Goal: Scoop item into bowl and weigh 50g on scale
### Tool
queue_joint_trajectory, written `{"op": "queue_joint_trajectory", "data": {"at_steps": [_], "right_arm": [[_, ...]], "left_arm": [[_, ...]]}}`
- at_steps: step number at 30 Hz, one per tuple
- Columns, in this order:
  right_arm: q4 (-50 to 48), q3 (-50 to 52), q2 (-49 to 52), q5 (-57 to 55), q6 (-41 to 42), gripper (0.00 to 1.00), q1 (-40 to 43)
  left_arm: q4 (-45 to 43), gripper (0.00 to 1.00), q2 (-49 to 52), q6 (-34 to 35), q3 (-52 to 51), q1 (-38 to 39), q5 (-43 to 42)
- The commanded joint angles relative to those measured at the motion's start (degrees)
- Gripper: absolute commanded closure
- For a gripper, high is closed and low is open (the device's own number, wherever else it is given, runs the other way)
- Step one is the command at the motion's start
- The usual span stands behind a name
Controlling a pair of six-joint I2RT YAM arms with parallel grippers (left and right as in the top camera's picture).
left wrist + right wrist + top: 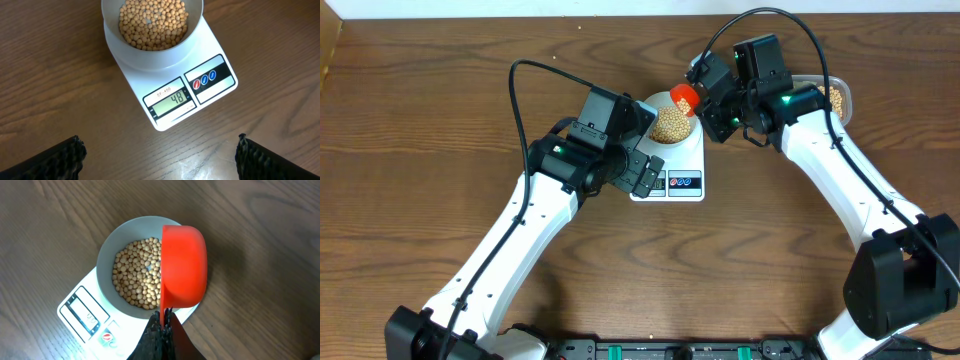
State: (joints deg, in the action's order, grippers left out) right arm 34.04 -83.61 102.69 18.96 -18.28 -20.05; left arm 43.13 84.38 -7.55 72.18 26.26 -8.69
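Now right gripper [162, 319] clamps shut on the handle of the red scoop [184, 265], tipped over the soybeans [135, 282] in the bowl [104, 255] sitting on the scale [145, 80], at the end away from its display [171, 99]; left gripper [645, 176] gapes empty nearer that display.

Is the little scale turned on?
On. The scale has a lit display showing the number 48, with the bowl of beans sitting on it.
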Motion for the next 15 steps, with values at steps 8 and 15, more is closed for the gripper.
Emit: {"op": "queue_joint_trajectory", "data": {"at_steps": [8,15], "right_arm": [[-0.4,-0.8,-1.2,-0.2,-4.4,0.99,-0.3],[-0.3,-0.8,-1.2,1.7,1.6,0.99,-0.3]], "left_arm": [[0.2,0.02,0.3,-0.3,0.0,-0.2,-0.1],[0.2,0.02,0.3,-0.3,0.0,-0.2,-0.1]]}}
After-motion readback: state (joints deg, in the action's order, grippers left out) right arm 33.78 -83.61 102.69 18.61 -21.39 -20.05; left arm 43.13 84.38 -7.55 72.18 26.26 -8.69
